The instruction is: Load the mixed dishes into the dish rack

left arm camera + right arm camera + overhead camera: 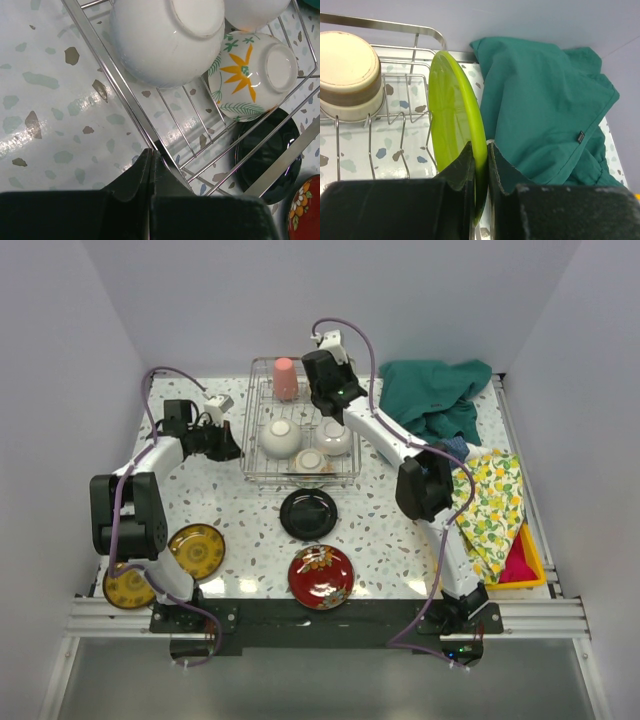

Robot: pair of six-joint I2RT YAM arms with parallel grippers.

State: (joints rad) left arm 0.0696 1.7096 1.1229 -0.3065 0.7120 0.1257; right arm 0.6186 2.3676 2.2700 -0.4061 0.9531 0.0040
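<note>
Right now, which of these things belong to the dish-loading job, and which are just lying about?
Job: dish rack, lime-green plate, white bowls, floral bowl, pink cup, black plate, red floral plate, two brown-gold plates.
Lying about: green cloth, yellow-patterned cloth, yellow tray.

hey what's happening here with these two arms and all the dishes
Dishes are being loaded into the dish rack. The right fingers are shut on a lime-green plate, held on edge near the rack's far right corner. The left fingers are shut on nothing, beside the rack's left edge. A pink cup, two white bowls and a floral bowl sit in the rack. A black plate, a red floral plate and two brown-gold plates lie on the table.
</note>
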